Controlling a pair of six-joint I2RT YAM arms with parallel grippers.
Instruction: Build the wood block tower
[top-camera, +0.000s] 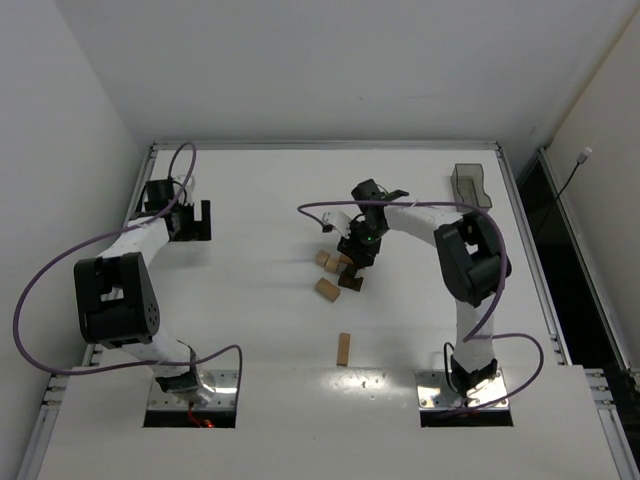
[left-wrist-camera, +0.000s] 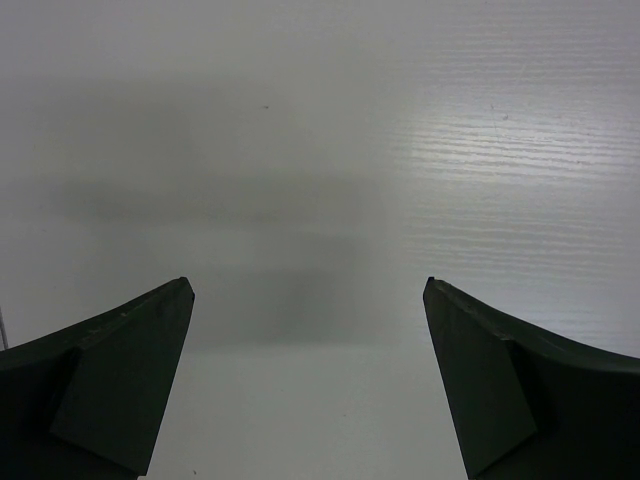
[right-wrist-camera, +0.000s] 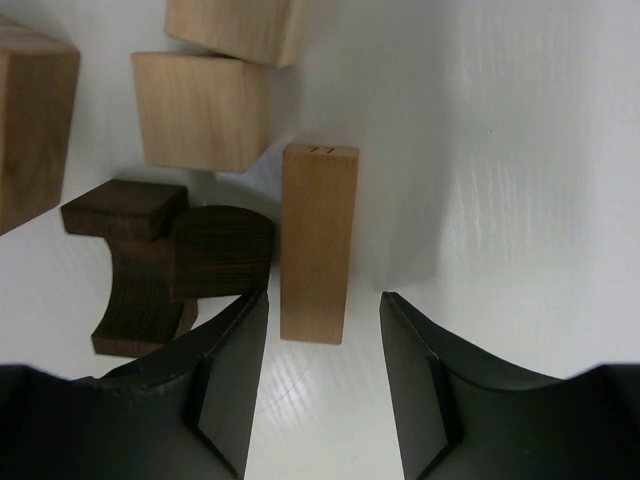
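Loosely, right fingers (right-wrist-camera: 228, 385) around tan block (right-wrist-camera: 318, 240)

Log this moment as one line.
left fingers: open, over table | right fingers: open, straddling long tan block end | wood blocks: scattered

Wood blocks (top-camera: 327, 289) clustered centrally — bin (top-camera: 472, 186) behind, rightward

"Where are the blocks (top-camera: 327, 289)?"

"Clustered mid-table, mostly light tan. A tan cube (right-wrist-camera: 200, 110) sits at the back, with two dark brown pieces just in front of it, touching each other: a waisted one (right-wrist-camera: 130, 265) and a rounded one (right-wrist-camera: 222, 250)."

"Anything longer?"

"A slim tan bar (right-wrist-camera: 319, 240) just beside the dark pair. A lone bar (top-camera: 343, 349), also tan, lies well apart toward the near edge."
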